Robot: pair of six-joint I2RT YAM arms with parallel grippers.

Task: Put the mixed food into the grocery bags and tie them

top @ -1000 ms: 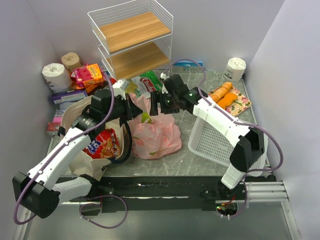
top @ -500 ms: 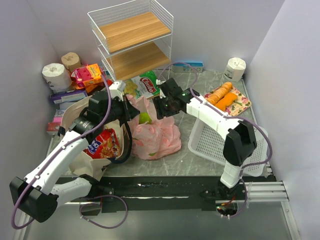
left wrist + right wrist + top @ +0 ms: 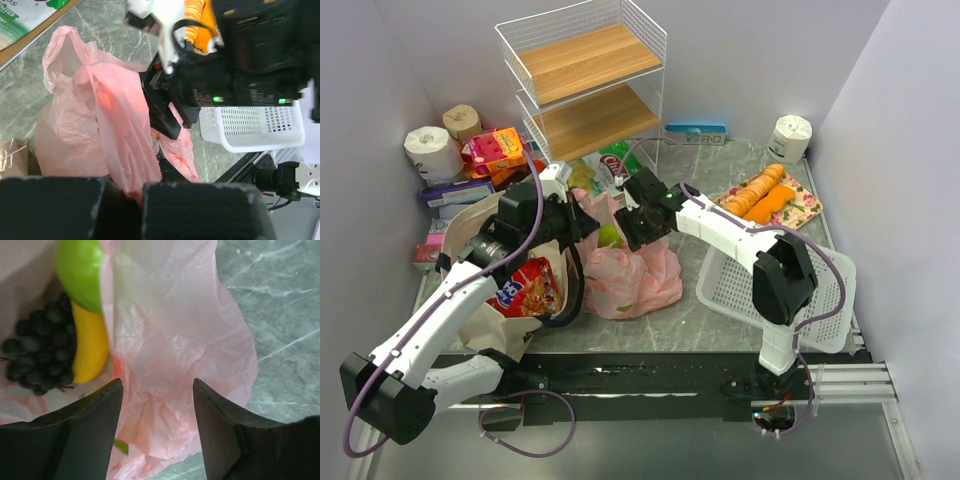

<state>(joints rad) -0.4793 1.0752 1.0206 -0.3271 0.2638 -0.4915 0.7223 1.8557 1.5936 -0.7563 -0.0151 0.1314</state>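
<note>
The pink plastic bag (image 3: 632, 268) lies at the table's middle with a green apple (image 3: 610, 236) showing in its mouth. My left gripper (image 3: 582, 217) is shut on the bag's left handle (image 3: 120, 125), pinched between its dark pads. My right gripper (image 3: 628, 228) is open above the bag's right side; in the right wrist view pink plastic (image 3: 175, 355) lies between its fingers, with the green apple (image 3: 80, 272), yellow banana (image 3: 90, 347) and dark grapes (image 3: 37, 350) inside. The beige tote (image 3: 490, 300) at the left holds a red snack packet (image 3: 525, 285).
A white perforated basket (image 3: 760, 290) sits right of the pink bag. A wire shelf with wooden boards (image 3: 585, 80) stands at the back. Toilet-paper rolls (image 3: 428, 148) and boxes crowd the back left; another roll (image 3: 790, 135) and orange items on a floral cloth (image 3: 770, 195) are at back right.
My right gripper has moved left and down toward the pink bag's open mouth. My left gripper has shifted slightly while holding the handle.
</note>
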